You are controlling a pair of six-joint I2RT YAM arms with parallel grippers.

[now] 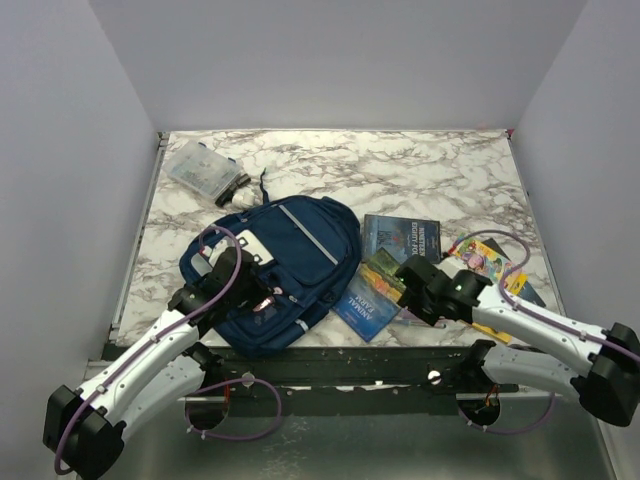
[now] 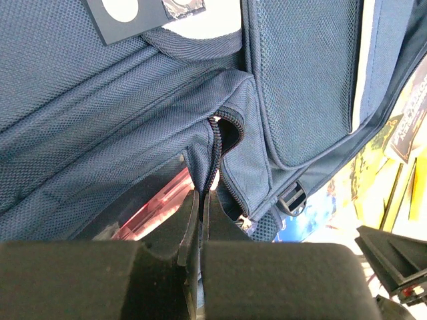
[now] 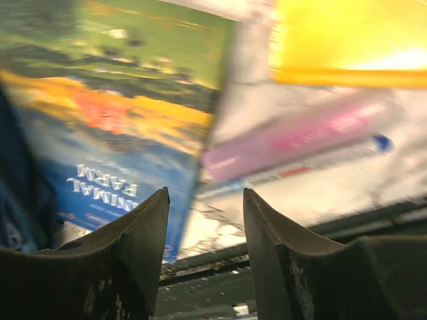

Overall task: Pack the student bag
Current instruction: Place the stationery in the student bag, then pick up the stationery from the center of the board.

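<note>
The navy-blue student bag [image 1: 275, 270] lies flat at the table's front left, with grey stripes and a white patch [image 1: 252, 245]. My left gripper [image 1: 243, 280] sits on its lower left. In the left wrist view it [image 2: 201, 200] is shut on the fabric edge beside the bag's zipper [image 2: 219, 143], which stands partly open. Something pinkish [image 2: 150, 207] shows inside the gap. My right gripper [image 1: 410, 285] is open and empty. In the right wrist view it [image 3: 205, 200] hovers over the edge of a blue "Animal Farm" book [image 3: 100, 133] and a pink pen [image 3: 293, 137].
The "Animal Farm" book [image 1: 365, 300] lies right of the bag, with a dark blue book [image 1: 400, 238] behind it and colourful yellow books [image 1: 485, 262] further right. A clear plastic box [image 1: 203, 170] stands at the back left. The table's front edge is just below both grippers.
</note>
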